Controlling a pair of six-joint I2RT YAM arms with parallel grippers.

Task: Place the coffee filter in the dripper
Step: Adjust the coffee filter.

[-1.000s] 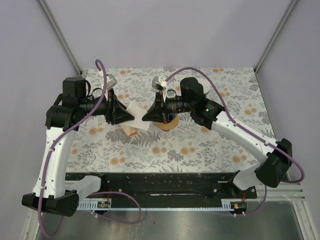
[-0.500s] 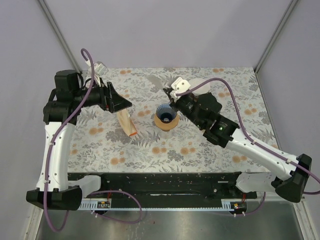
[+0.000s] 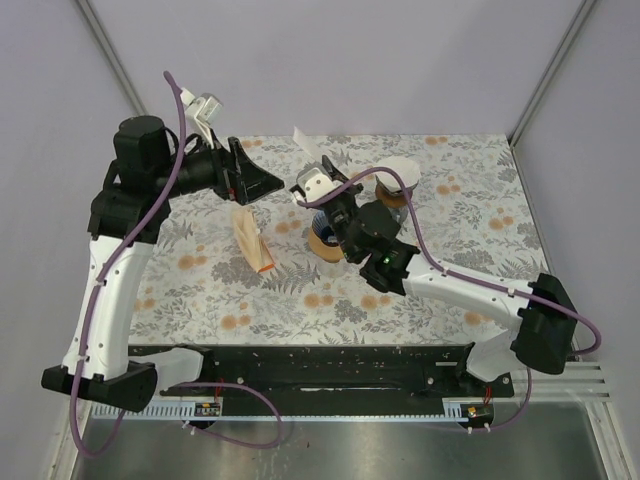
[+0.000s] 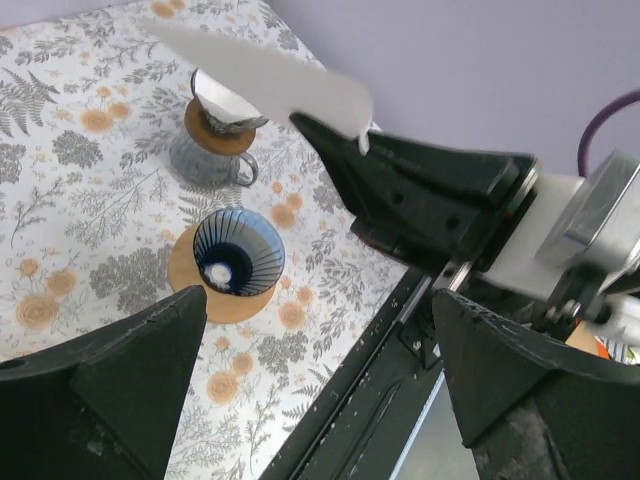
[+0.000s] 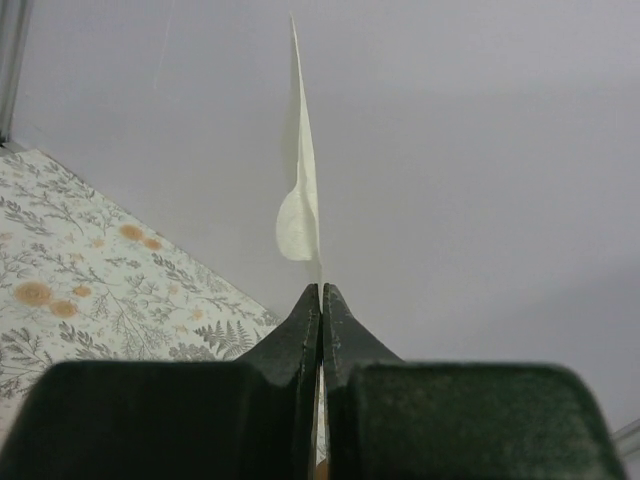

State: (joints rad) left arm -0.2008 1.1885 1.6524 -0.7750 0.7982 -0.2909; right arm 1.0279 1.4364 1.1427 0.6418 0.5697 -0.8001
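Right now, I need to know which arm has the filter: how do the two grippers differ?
The left gripper stands wide open; the right gripper is shut. The left gripper holds nothing, while the right gripper pinches the white coffee filter by its edge, so that it stands up from the fingertips. Both are raised above the flowered table.

Pale lilac walls (image 3: 350,60) enclose a table (image 3: 440,300) covered in white cloth printed with grey ferns and orange flowers. Aluminium posts (image 3: 115,65) rise at its far corners; a black rail (image 3: 330,365) edges the near side.
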